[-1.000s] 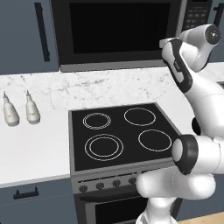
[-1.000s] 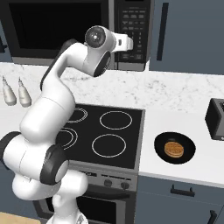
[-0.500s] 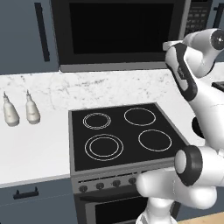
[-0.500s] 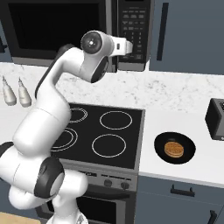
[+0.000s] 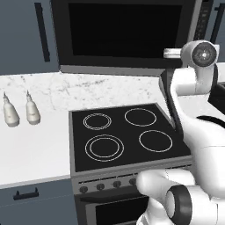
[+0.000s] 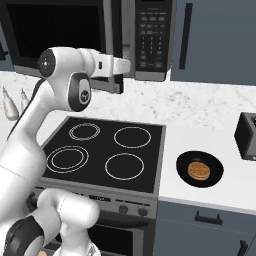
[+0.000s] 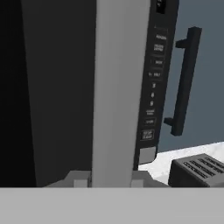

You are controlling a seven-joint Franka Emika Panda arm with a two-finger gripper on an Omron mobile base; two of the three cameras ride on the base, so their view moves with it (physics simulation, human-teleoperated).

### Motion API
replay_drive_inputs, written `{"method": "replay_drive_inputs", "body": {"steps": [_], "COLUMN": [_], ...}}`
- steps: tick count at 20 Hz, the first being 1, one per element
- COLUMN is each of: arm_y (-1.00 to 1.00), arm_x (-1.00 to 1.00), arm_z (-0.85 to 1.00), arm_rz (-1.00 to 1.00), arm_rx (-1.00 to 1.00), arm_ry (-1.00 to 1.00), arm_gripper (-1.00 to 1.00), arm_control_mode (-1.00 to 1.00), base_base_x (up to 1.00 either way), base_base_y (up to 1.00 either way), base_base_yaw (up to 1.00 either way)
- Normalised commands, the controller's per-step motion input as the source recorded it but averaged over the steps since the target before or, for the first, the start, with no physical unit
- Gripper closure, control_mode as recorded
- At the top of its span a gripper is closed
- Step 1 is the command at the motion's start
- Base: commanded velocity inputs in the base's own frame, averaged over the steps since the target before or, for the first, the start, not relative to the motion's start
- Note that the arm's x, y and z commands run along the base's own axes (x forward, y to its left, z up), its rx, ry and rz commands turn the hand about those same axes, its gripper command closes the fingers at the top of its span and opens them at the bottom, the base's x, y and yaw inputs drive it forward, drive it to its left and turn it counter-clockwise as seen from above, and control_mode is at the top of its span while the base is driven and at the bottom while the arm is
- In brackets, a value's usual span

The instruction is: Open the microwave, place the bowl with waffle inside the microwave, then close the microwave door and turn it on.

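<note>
The microwave (image 5: 127,35) hangs over the stove, and its black-glass door (image 6: 55,35) looks partly open. In the hand view the door's grey upright edge bar (image 7: 116,87) runs down the middle, with the keypad strip (image 7: 153,87) just to its right. My gripper (image 7: 111,179) is up against that bar, its fingertips closed on either side of it, gripping it. From the base views the gripper (image 6: 122,75) sits at the door's right edge. The black bowl with waffle (image 6: 200,170) rests on the counter right of the stove, far below the hand.
The black four-ring stove (image 5: 123,132) lies under the arm. A dark toaster (image 6: 247,135) stands at the counter's right end. Two small bottles (image 5: 11,114) stand on the left counter. A long dark cabinet handle (image 7: 183,78) is right of the keypad.
The hand has slid left from in front of the keypad to the door's right edge, and the arm's upper joints have dropped lower. The bowl has stayed put.
</note>
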Motion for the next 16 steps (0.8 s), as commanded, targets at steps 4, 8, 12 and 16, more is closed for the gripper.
{"method": "replay_drive_inputs", "body": {"steps": [4,8,12,16], "arm_y": [0.4,0.57,0.73,0.97], "arm_x": [-1.0,-1.0,-1.0,-1.0], "arm_z": [0.12,0.01,0.0,-0.02], "arm_rz": [-0.22,-0.17,-0.16,-0.17], "arm_rx": [-0.14,-0.19,-0.22,-0.26], "arm_ry": [-0.1,-0.24,-0.32,-0.2], "arm_gripper": [1.0,1.0,1.0,1.0], "arm_control_mode": [-1.0,-1.0,-1.0,-1.0], "base_base_x": [0.0,0.0,0.0,0.0], "base_base_y": [0.0,0.0,0.0,0.0], "base_base_yaw": [0.0,0.0,0.0,0.0]}}
